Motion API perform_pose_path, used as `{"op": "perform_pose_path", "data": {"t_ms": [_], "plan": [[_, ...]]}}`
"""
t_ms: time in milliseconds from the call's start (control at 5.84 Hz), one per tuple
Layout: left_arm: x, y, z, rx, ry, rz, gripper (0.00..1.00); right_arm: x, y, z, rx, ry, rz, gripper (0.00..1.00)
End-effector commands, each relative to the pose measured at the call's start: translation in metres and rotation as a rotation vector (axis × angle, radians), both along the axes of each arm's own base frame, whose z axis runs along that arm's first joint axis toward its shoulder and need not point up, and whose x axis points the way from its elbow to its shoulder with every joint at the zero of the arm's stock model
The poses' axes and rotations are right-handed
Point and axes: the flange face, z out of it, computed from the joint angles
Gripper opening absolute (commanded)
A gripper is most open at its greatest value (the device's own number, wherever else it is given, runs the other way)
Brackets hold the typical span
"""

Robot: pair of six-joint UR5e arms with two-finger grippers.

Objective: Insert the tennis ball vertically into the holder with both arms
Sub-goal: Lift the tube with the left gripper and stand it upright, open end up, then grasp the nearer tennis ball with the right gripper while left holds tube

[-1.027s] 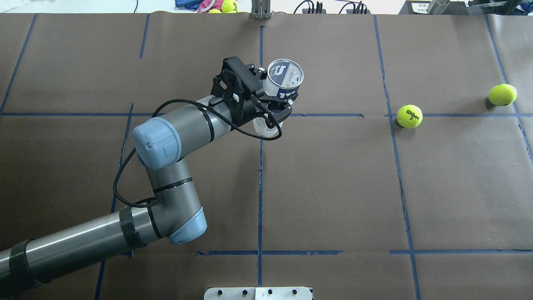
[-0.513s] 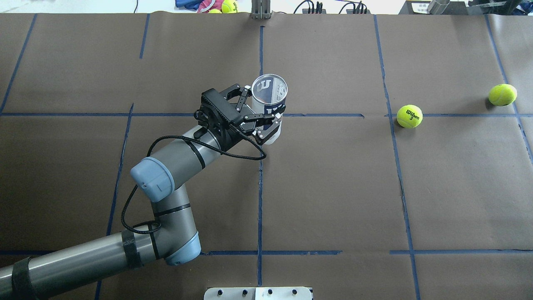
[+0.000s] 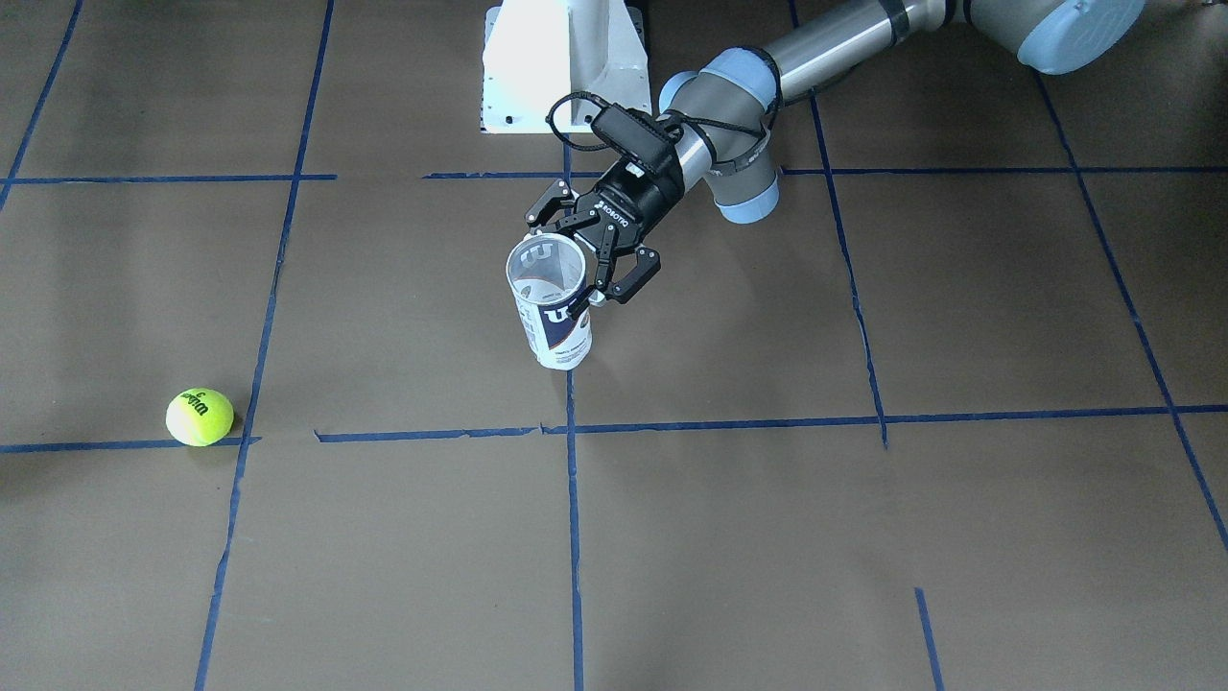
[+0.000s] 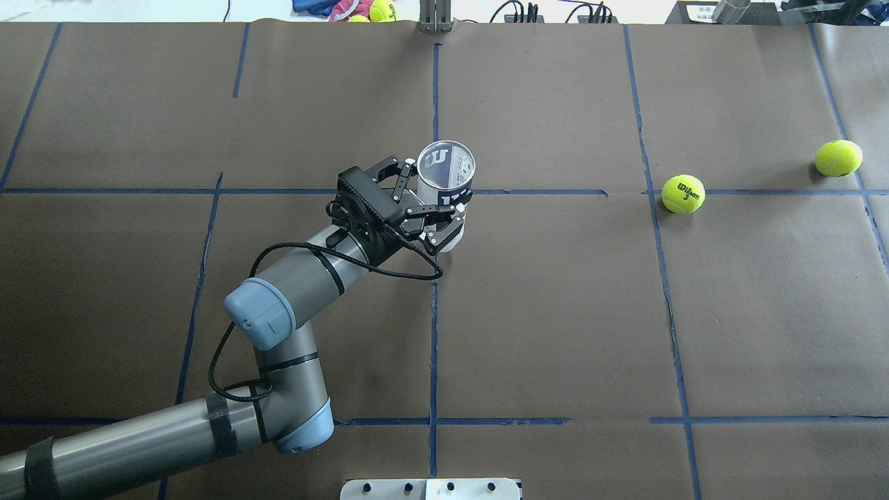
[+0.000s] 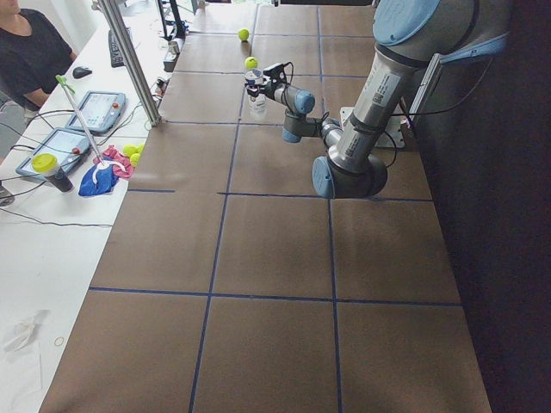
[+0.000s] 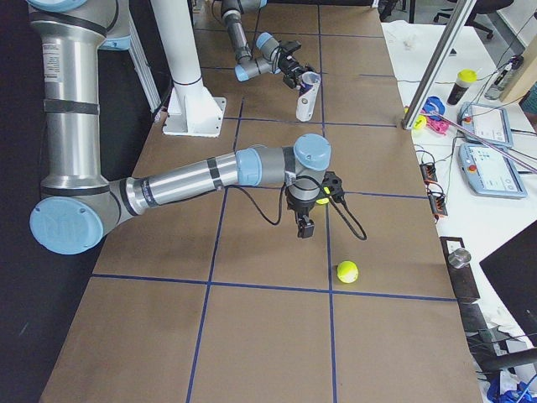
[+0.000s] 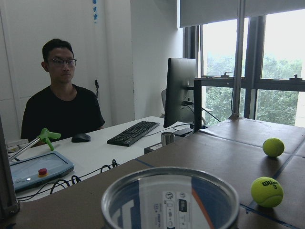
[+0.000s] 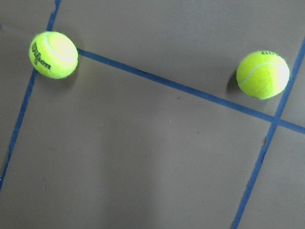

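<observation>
While the left claw [image 4: 430,189] clasps its upper wall from the left, the holder [image 4: 446,182] is held upright above the desk [image 4: 555,312], open mouth up. Well to the holder's right lies the tennis ball [image 4: 683,193], lettering upward; a second ball [image 4: 838,157] rests even farther right. Over that far side hangs the right claw [image 6: 305,228]; it is wide open.

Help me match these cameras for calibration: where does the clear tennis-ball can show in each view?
Front-facing: can centre.
Overhead: can upper centre.
Exterior left: can far, top centre.
Exterior right: can far, top centre.
Left wrist: can rim, bottom centre.
Right wrist: not in it.
Shared landmark: lettered ball.
</observation>
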Motion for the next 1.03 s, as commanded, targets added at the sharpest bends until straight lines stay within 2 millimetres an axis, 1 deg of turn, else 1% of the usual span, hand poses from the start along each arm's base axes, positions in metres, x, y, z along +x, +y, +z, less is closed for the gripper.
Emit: {"op": "perform_pose_path", "data": {"t_ms": [0, 171, 342, 513, 684, 856], "plan": [[0.007, 0.010, 0.006, -0.005, 0.017, -0.008, 0.80, -0.028, -0.037, -0.020, 0.002, -0.005, -0.007, 0.99], [0.009, 0.014, 0.007, -0.007, 0.023, -0.007, 0.80, -0.054, -0.050, -0.039, -0.056, -0.004, 0.040, 0.99], [0.011, 0.018, 0.015, -0.009, 0.015, -0.003, 0.80, -0.083, -0.056, -0.059, -0.112, -0.016, 0.127, 0.99], [0.011, 0.019, 0.020, -0.010, 0.019, -0.006, 0.80, -0.105, -0.058, -0.051, -0.120, -0.036, 0.176, 0.99], [0.014, 0.020, 0.022, -0.011, 0.015, -0.005, 0.80, -0.117, -0.061, -0.045, -0.109, -0.061, 0.221, 0.99], [0.014, 0.020, 0.022, -0.011, 0.015, -0.004, 0.80, -0.146, -0.056, -0.045, -0.107, -0.032, 0.218, 0.99]]}}
